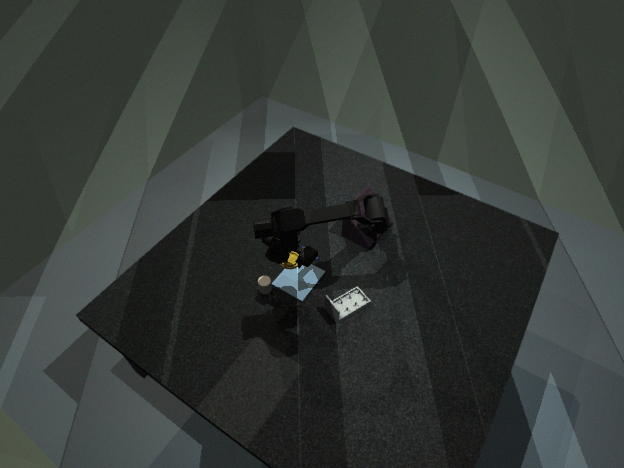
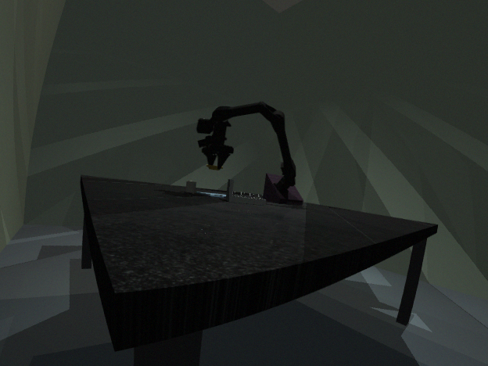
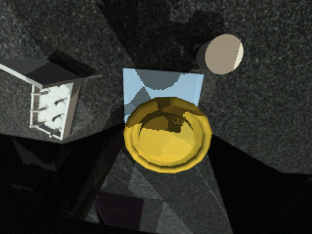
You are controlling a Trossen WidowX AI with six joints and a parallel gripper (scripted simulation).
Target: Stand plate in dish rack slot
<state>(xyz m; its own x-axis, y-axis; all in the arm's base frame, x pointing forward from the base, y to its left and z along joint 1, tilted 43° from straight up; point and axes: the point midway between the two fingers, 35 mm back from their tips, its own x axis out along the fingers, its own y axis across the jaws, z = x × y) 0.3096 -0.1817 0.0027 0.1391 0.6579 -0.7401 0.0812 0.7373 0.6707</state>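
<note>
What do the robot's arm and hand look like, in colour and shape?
The arm is black, made of slim boxy links with rounded joints, and rises from a dark purple wedge-shaped base. The hand is black too, with two short tapering fingers. No cables or markings are visible in this dim light.
</note>
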